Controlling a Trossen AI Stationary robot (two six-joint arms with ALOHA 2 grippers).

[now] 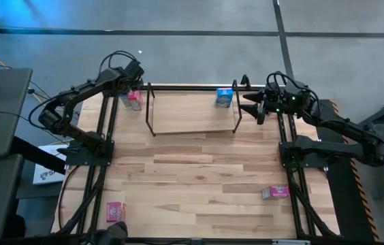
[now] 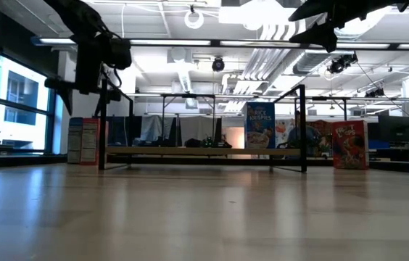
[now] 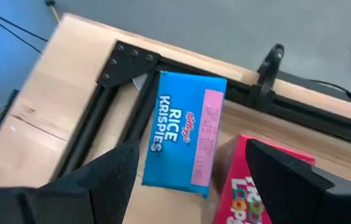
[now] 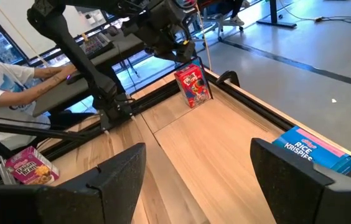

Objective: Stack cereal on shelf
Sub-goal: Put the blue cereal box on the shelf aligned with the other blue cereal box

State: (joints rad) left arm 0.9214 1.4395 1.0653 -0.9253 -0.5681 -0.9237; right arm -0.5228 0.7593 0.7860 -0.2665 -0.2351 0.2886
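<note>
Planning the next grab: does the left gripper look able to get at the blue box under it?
Probably yes. The left gripper hangs open just above the blue box, whose top face is bare. A red box stands close beside it and could crowd one finger.

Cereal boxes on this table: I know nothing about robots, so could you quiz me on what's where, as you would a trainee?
1. True or false: the left gripper is holding a cereal box.
2. The box standing at the right end of the shelf is: A pink, B blue, C green.
3. How many pink boxes sit on the half of the table away from the shelf?

Key
1. False: it hangs open above two boxes at the table's corner.
2. B.
3. Two; the other one is on the left side.
</note>
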